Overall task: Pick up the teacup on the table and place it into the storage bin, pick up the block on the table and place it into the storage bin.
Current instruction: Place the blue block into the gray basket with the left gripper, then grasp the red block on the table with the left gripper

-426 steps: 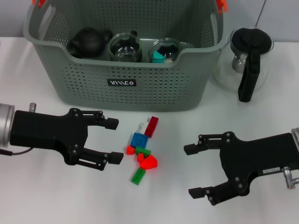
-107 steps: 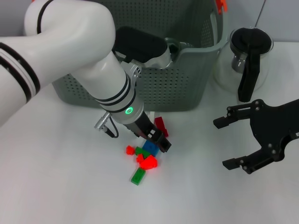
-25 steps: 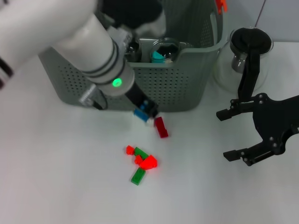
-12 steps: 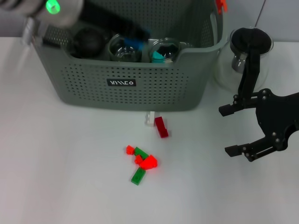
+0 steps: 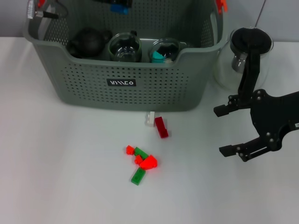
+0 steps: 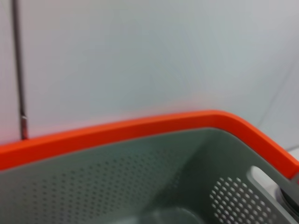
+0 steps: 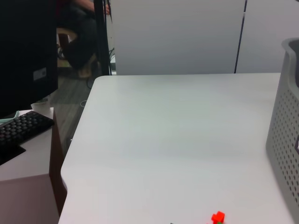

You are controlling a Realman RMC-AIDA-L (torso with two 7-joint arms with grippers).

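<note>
Blocks lie scattered on the table (image 5: 56,177) in front of your storage bin (image 5: 122,83): a dark red one (image 5: 161,127) beside a white one (image 5: 149,119), and a red-and-green cluster (image 5: 141,163) nearer you. A blue block (image 5: 119,8) shows above the bin's far side; your left gripper is holding it. Your right gripper (image 5: 227,130) hovers spread wide, empty, beside the glass pot (image 5: 246,59).

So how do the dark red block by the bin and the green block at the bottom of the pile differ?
The dark red block lies near the storage bin, beside a small white piece; the green block lies farther out, at the near end of the pile. The dark red one stands apart from the pile; the green one touches the bright red block. Both are small, elongated bricks on the table.
</note>
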